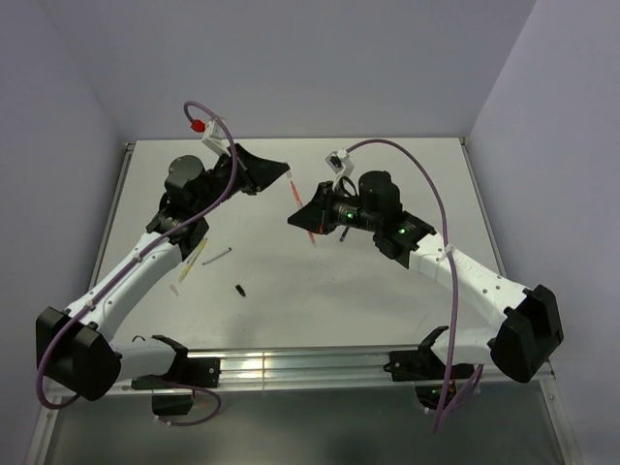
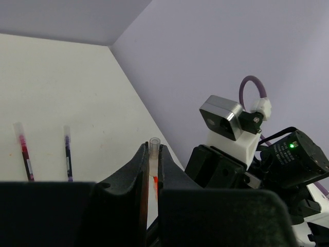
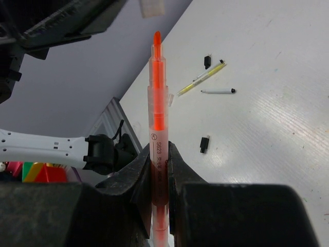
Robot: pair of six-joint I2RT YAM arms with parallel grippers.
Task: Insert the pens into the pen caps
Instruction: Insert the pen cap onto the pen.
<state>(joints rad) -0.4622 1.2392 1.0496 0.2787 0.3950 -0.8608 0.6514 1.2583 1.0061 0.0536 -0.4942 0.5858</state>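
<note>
My left gripper (image 2: 152, 149) is shut on a clear pen cap (image 2: 154, 145), held above the table at the back middle (image 1: 289, 179). My right gripper (image 3: 160, 152) is shut on an orange pen (image 3: 158, 103), whose tip points at that cap (image 3: 152, 7) with a small gap between them. The two grippers (image 1: 283, 174) (image 1: 295, 215) face each other closely. A red pen (image 2: 24, 157) and a dark purple pen (image 2: 67, 157) lie side by side on the table. A yellow pen (image 3: 203, 78) and a white-black pen (image 3: 218, 91) lie further left.
Two black caps (image 3: 207, 62) (image 3: 204, 144) lie loose on the table near the yellow pen; one shows in the top view (image 1: 239, 289). The right arm's wrist camera (image 2: 226, 121) sits close beside my left fingers. Walls bound the table at back and sides.
</note>
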